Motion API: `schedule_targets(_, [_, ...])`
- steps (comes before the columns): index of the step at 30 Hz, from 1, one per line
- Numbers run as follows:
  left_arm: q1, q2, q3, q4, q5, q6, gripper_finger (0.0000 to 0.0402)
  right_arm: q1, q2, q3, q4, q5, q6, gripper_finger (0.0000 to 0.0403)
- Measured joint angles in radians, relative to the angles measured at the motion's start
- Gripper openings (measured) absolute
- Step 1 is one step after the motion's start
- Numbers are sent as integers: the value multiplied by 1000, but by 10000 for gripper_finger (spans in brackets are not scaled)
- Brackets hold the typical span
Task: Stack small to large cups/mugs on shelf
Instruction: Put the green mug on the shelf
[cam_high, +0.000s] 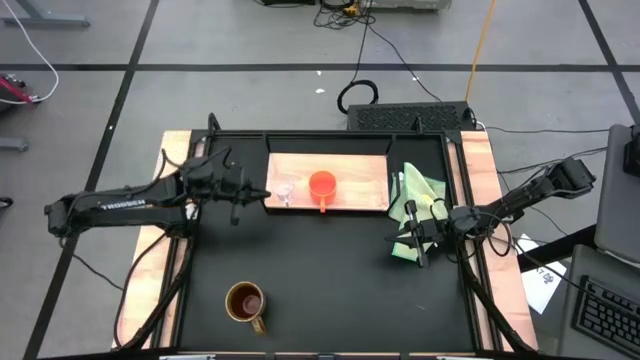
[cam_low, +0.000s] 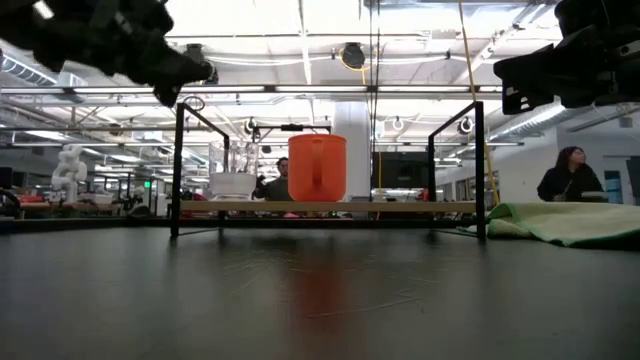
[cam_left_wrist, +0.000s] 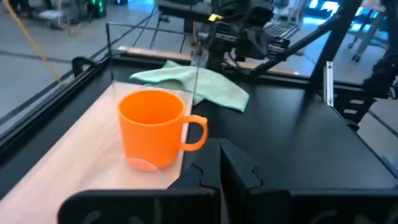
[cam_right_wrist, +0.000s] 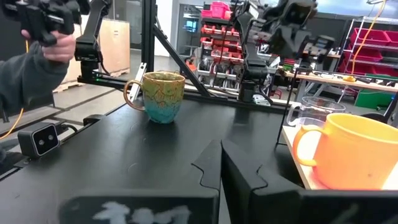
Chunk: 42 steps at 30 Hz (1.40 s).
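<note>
The orange cup (cam_high: 322, 185) stands upright on the light-wood shelf (cam_high: 360, 170), its handle toward the table's near edge. The tiny clear glass cup (cam_high: 285, 192) stands on the shelf just left of it and also shows in the right wrist view (cam_right_wrist: 317, 112). The brown glossy mug (cam_high: 246, 302) stands on the black table near the front left. My left gripper (cam_high: 262, 195) hovers shut and empty at the shelf's left end, beside the glass cup. My right gripper (cam_high: 408, 238) hovers shut and empty by the shelf's right end, over the edge of the green cloth.
A pale green cloth (cam_high: 418, 205) lies crumpled right of the shelf. The shelf stands on a dark frame with upright posts (cam_low: 178, 170). A raised dark frame (cam_high: 455, 180) edges the table. A person's sleeve (cam_right_wrist: 31, 68) shows beyond the table's near edge.
</note>
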Motion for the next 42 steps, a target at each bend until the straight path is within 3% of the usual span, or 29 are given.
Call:
schedule_targets(10, [-65, -61, -263, 339, -60, -26, 0, 0, 0, 0, 0, 0, 0, 0])
schedule_targets(18, [-75, -61, -374, 428, -89, -13, 0, 0, 0, 0, 0, 0, 0, 0])
schedule_targets(42, [-75, -60, -382, 414, -86, 17, 1, 0, 0, 0, 8, 0, -9, 0])
